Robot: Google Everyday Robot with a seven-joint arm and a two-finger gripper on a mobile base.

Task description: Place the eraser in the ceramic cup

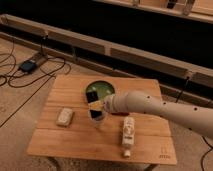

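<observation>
The eraser (93,100) is held in my gripper (98,104) just above the ceramic cup (97,118). The cup is small and white and stands upright near the middle of the wooden table (75,140). My white arm (155,107) reaches in from the right. The gripper is shut on the eraser, which hides most of the cup's mouth.
A green round dish (103,88) sits just behind the cup. A pale rounded pad (64,117) lies to the left. A white bottle (128,134) lies on its side to the right. Cables and a dark box (27,65) lie on the floor at the left.
</observation>
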